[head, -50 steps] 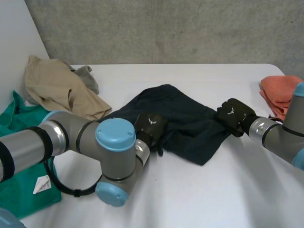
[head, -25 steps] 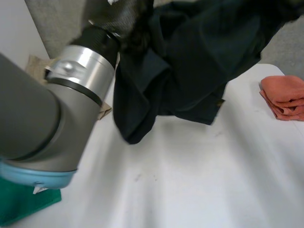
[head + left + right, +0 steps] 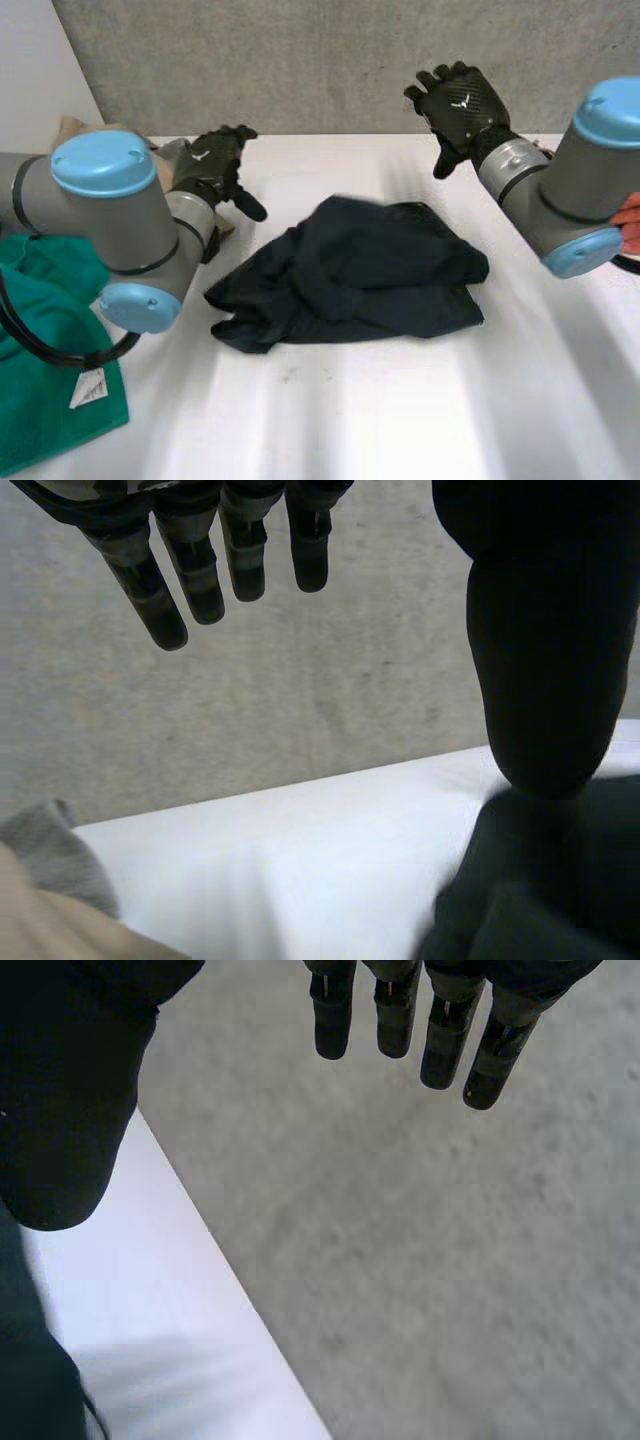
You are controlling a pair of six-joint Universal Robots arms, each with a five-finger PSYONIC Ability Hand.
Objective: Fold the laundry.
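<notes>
On the white table point(image 3: 400, 400), a crumpled dark garment point(image 3: 350, 275) is laid; the left hand point(image 3: 215, 165) and right hand point(image 3: 458, 105) are held clear. Fingers are spread.

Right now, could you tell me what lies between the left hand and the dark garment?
Only bare white table. In the head view the open left hand is held apart from the dark garment, with nothing lying between them.
</notes>
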